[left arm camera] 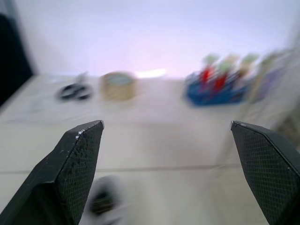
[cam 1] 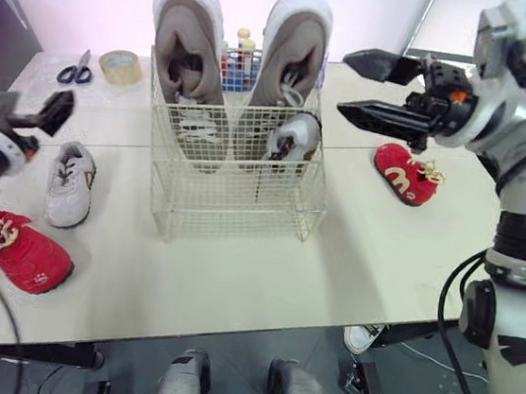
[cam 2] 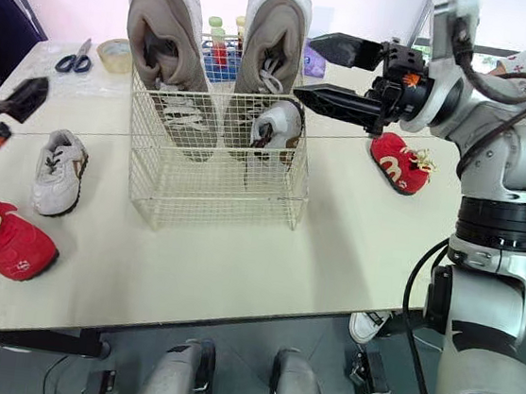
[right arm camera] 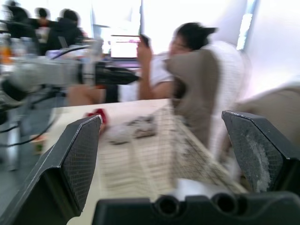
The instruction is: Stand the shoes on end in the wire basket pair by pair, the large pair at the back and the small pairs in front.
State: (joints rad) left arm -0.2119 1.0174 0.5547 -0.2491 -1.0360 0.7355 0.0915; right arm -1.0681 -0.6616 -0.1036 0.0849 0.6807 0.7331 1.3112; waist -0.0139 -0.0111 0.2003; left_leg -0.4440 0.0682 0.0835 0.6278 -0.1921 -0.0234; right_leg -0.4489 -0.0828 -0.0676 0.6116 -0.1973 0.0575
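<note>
The wire basket [cam 1: 235,189] stands mid-table. Two large grey-and-white shoes [cam 1: 189,55] [cam 1: 294,53] stand on end at its back. One small white shoe [cam 1: 294,136] stands in the front right of the basket. Its mate, a small white shoe [cam 1: 70,185], lies on the table left of the basket. One red shoe [cam 1: 21,250] lies near the front left edge, the other red shoe [cam 1: 406,172] lies right of the basket. My right gripper [cam 1: 370,90] hangs open and holds nothing, just right of the basket's top. My left gripper [cam 1: 43,124] is open above the left white shoe.
Scissors [cam 1: 76,69] and a tape roll [cam 1: 120,67] lie at the back left. A blue rack of bottles [cam 1: 240,61] stands behind the basket. A seated person [right arm camera: 187,51] is in the right wrist view, beyond the table. The table's front edge [cam 1: 230,322] is close.
</note>
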